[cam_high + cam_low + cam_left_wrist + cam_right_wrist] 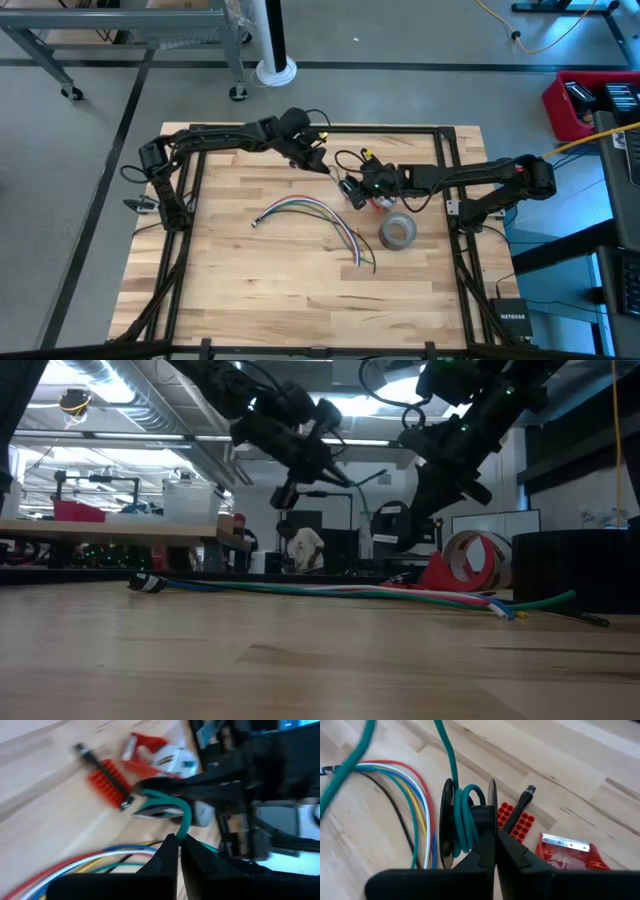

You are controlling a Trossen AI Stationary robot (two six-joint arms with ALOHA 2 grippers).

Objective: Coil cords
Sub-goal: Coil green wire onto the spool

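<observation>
**Two arms meeting over a green wire above the tabletop**

Left gripper [322, 160], at about 12 o'clock on the pale wooden plank tabletop [250, 280]: fingers closed to a narrow slit, pinching the thin dark green wire [184, 817]. Long bundle of multicoloured strands [315, 218] (white, green, yellow, red, blue, black): lying flat near the tabletop's centre, curving toward 5 o'clock, apart from both grippers. Right gripper [352, 190], just right of the left one, raised off the surface: fingers closed on the rim of a black spool wound with the same green wire [465, 817]. Grey tape roll [397, 232] at 3 o'clock; small red ribbed plastic piece [516, 821] beside it.
</observation>
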